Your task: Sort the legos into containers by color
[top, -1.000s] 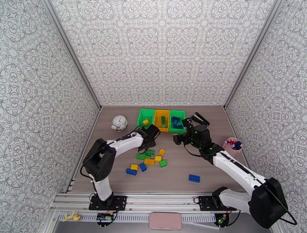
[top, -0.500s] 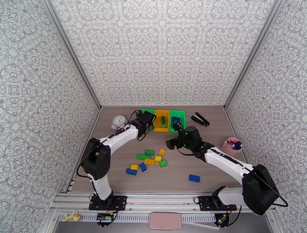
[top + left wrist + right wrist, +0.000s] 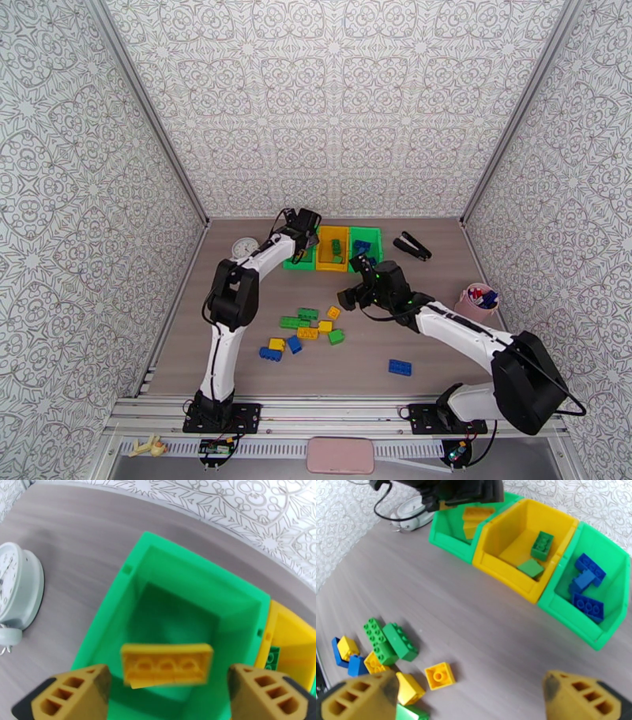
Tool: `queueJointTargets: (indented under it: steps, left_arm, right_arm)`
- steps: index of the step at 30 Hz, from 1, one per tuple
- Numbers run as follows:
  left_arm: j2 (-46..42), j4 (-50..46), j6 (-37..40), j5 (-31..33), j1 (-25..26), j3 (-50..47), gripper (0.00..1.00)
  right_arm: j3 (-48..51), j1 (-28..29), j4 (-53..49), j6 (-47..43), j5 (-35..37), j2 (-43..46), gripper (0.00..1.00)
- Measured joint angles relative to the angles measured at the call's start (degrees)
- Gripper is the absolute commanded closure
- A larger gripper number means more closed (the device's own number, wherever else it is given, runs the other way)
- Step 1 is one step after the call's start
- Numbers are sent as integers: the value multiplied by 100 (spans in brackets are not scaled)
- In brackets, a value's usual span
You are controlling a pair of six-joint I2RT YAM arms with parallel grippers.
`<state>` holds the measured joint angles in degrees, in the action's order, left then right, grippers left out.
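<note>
White arm links [image 3: 466, 331], black joints [image 3: 521, 383], thin black cables [image 3: 383, 501], ochre fingertips [image 3: 359, 697] with hollow ribbing.

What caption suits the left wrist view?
Open left claw over a green bin, yellow brick loose between its fingers.

White alarm clock [image 3: 246, 247] back left on wood table [image 3: 355, 371], black stapler [image 3: 412, 245] back right. Pink cup [image 3: 476, 301] with coloured bits by right wall. Pink flat case [image 3: 340, 455] off the near edge
</note>
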<state>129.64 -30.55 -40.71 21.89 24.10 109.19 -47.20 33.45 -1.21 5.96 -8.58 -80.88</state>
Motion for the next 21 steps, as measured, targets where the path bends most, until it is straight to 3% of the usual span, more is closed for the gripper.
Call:
queueJointTargets:
  steps: [6,12,17,21]
  left_arm:
    - [-737,195,144,-96,72,-824,1]
    - [-2487,527,127,-125,125,-2426,0]
    - [-3727,675,11,-122,17,-3512,0]
    - [-4266,664,2,-107,-153,-4111,0]
  right_arm:
    - [-267,35,-205,-138,101,-240,0]
    - [-898,341,-717,-398,374,-756,0]
    - [-1556,669,-1357,-520,608,-1458,12]
    - [-2173,822,-2033,-516,734,-2065,13]
